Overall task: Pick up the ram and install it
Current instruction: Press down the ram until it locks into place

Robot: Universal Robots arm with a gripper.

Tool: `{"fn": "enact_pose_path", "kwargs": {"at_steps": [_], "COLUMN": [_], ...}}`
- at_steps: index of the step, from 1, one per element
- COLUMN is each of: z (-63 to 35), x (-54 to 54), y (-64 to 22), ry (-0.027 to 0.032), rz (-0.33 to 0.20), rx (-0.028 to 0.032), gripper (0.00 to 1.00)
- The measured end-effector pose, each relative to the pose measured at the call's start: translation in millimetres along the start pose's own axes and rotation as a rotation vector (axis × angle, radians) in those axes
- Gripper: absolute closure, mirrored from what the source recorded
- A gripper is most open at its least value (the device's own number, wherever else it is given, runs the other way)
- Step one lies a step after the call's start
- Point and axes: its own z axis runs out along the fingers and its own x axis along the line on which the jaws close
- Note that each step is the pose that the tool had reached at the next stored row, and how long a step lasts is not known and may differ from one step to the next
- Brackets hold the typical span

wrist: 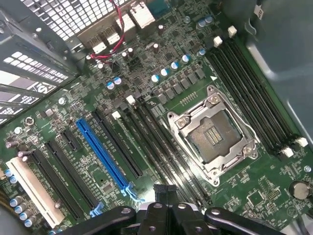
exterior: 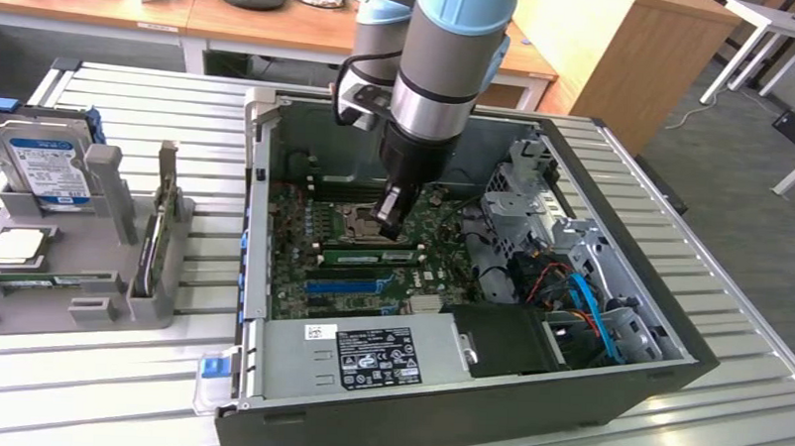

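Ram (exterior: pixel 360 249) seems to sit along a memory slot just beside the processor socket (exterior: pixel 358 222), and your gripper (exterior: pixel 389 228), fingers pinched together on nothing, hangs right over one end, probably so the blunt tips can press it home.

The motherboard (wrist: pixel 146 98) is dark green, speckled with small silver-topped capacitors, and one long slot (wrist: pixel 103 152) on it is bright blue beside black ones and a white one (wrist: pixel 34 193). The processor socket (wrist: pixel 213 134) has a shiny silver frame around a dark centre. The gripper (exterior: pixel 390 226) is black, under an arm (exterior: pixel 443 66) of silver-grey with a pale blue band. The computer case (exterior: pixel 657 371) is black outside, grey metal within. The hard drive (exterior: pixel 42 166) is silver with a blue-and-white label, in a grey holder (exterior: pixel 91 292). The table (exterior: pixel 748 414) is ribbed, pale grey.
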Motion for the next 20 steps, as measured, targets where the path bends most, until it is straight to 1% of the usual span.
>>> {"fn": "enact_pose_path", "kwargs": {"at_steps": [4,7,20], "z": [0.0,-0.1,0.0], "x": [-0.1,-0.3,-0.4], "y": [0.1,0.2,0.3], "ry": [-0.0001,-0.0004,-0.0024], "rz": [0.009,0.04,0.255], "rx": [0.0006,0.0021,0.0121], "gripper": [0.89,0.89,0.89]}}
